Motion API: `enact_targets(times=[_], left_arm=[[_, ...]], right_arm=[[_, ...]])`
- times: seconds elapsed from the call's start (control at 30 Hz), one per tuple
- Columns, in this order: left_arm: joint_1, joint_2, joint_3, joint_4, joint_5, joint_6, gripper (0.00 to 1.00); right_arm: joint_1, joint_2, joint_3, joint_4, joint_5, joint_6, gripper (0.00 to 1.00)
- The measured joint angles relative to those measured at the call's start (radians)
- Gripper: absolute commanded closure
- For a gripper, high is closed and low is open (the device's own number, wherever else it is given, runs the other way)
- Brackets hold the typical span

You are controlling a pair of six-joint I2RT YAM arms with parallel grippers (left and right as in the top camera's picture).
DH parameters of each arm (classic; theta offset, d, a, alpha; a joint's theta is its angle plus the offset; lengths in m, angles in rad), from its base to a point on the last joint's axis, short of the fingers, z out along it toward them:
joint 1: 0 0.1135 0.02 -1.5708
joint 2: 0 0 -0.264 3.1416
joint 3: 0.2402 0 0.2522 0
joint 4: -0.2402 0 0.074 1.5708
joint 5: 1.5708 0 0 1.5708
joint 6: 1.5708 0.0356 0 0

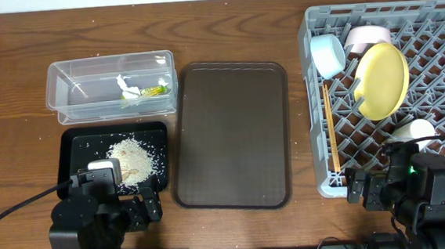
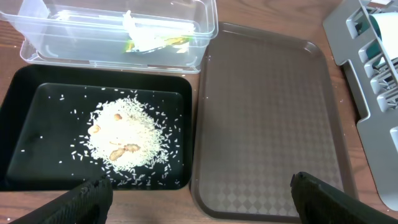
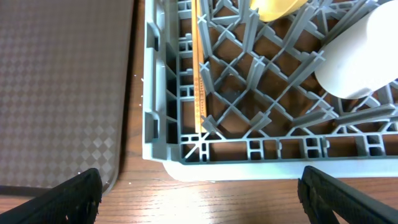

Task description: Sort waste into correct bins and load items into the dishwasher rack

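1. Left gripper (image 2: 200, 184): fingers (image 2: 87, 200) spread wide with nothing between them. It hangs at the near-left corner, over the near rim of the black tray (image 2: 18, 124).
2. Right gripper (image 3: 200, 177): also spread wide and empty. It sits at the near-right corner, over the near-left corner of the rack (image 3: 161, 93).
3. Waste: rice (image 2: 124, 134) is heaped in the black tray, dead ahead of the left gripper. Wrapper (image 2: 158, 43) and tissue (image 2: 134, 28) lie in the tub (image 2: 208, 31), just beyond the tray toward the far edge.
4. Items are all in the rack along the right edge: plate (image 1: 383, 82), blue bowl (image 1: 327, 54), white bowl (image 1: 367, 34), cup (image 1: 413, 131).
5. Chopsticks (image 3: 199, 68) lie against the rack's left wall, long axis near-to-far, straight ahead of the right gripper.
6. Judgement: sorting and loading look done, with nothing left to pick. The only candidates are white specks (image 3: 135, 76) on the wood between the brown tray (image 1: 231, 132) and the rack. They are too small to call rice. The right arm is nearer to them.
7. Surface and room: flat wood table (image 1: 13, 45), with the brown tray between the arms and nothing on it. Both arms have room to back off toward the near edge.
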Motion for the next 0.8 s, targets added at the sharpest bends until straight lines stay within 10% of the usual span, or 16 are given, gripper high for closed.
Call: enact_targets(times=[0.27, 0.8], left_arm=[[0.0, 0.0, 0.0, 0.0, 0.0, 0.0, 0.06], [0.0, 0.0, -0.008, -0.002, 0.0, 0.0, 0.06]], right_arm=[[0.001, -0.03, -0.011, 0.069, 0.002, -0.014, 0.01], [0.04, -0.457, -0.528, 0.84, 0.01, -0.068, 0.01]])
